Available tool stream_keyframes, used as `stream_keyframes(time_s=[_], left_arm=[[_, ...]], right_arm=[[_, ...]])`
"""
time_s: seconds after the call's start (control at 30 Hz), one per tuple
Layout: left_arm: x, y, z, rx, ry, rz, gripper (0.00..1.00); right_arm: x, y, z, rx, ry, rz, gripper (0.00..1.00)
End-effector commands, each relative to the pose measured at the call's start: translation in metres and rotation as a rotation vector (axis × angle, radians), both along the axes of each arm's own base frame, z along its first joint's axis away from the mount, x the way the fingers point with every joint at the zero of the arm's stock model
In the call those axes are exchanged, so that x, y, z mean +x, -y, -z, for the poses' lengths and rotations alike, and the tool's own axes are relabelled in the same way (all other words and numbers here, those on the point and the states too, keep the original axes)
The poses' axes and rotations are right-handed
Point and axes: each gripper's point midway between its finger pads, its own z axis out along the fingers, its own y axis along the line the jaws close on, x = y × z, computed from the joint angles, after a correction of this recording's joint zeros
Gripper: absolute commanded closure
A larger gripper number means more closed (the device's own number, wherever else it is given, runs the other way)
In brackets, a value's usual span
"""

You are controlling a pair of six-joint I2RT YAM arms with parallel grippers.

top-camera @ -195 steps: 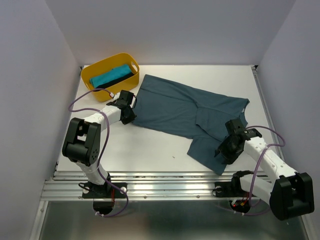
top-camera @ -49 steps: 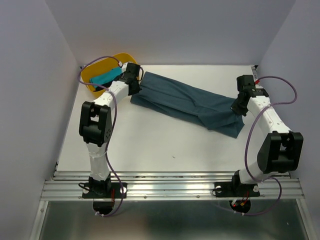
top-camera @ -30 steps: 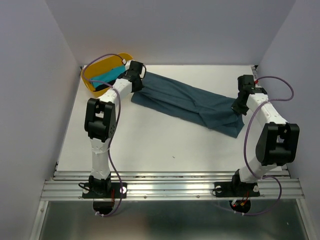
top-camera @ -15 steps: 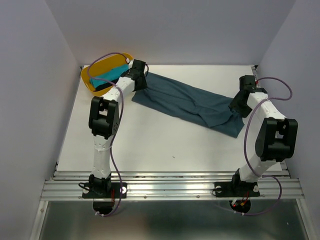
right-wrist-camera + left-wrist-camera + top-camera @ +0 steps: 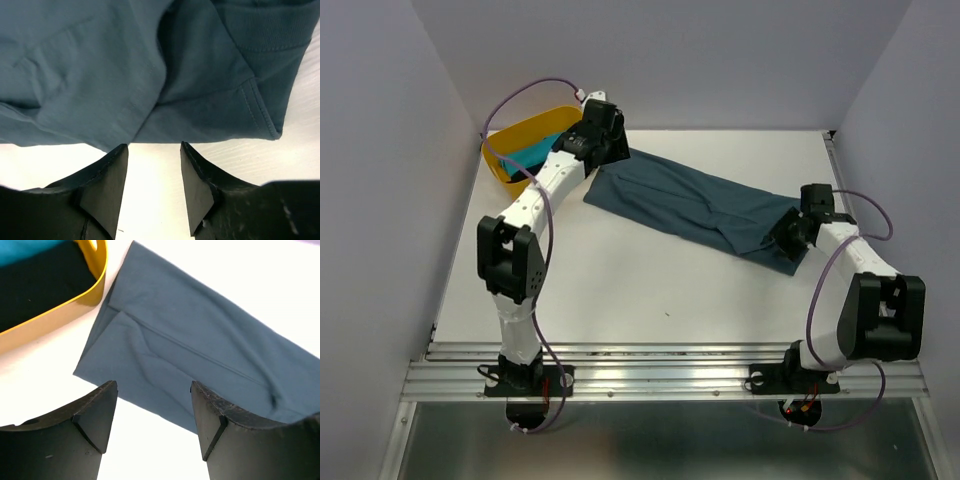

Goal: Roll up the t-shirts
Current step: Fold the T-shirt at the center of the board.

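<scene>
The slate-blue t-shirt [image 5: 690,205] lies on the white table as a long folded band, running from the back left to the right. My left gripper [image 5: 605,140] hovers over its left end, open, and in the left wrist view [image 5: 153,387] only the shirt [image 5: 190,340] and table show between the fingers. My right gripper [image 5: 786,236] is at the band's right end, open, with bare table between the fingers [image 5: 154,147] and the shirt's hem [image 5: 100,60] just beyond. A turquoise t-shirt [image 5: 535,152] [image 5: 25,247] and a black t-shirt [image 5: 40,285] lie in the basket.
The yellow plastic basket [image 5: 503,162] [image 5: 50,320] stands at the back left corner, close to the shirt's left end. Grey walls close in the table on the left, back and right. The arm bases sit at the near rail.
Both grippers were shut on the shirt's ends and have opened, letting it go. The left one rose towards the back; the right one slid nearer along the shirt's right end.
</scene>
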Motion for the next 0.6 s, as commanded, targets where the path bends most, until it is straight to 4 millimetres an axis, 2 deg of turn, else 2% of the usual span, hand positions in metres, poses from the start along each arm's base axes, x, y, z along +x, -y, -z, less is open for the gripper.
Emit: stream_keyframes(time_s=[0.0, 0.03, 0.1, 0.27, 0.4, 0.57], left_arm=[[-0.027, -0.005, -0.065, -0.077, 0.103, 0.023, 0.29], [-0.033, -0.007, -0.057, -0.071, 0.084, 0.027, 0.29], [-0.043, -0.008, -0.063, -0.074, 0.089, 0.032, 0.29], [-0.062, -0.016, -0.061, -0.059, 0.067, 0.037, 0.28], [-0.070, -0.021, -0.063, -0.058, 0.072, 0.034, 0.29], [-0.075, -0.025, -0.052, -0.041, 0.048, 0.021, 0.28]], right_arm=[[0.020, -0.013, -0.003, 0.095, 0.081, -0.004, 0.51], [0.023, -0.010, -0.001, 0.082, 0.082, 0.002, 0.51], [0.026, -0.008, 0.006, 0.071, 0.060, 0.007, 0.52], [0.038, -0.003, 0.011, 0.054, 0.047, 0.011, 0.52], [0.045, -0.002, 0.018, 0.051, 0.030, 0.013, 0.52], [0.047, -0.001, 0.026, 0.049, 0.023, 0.018, 0.53]])
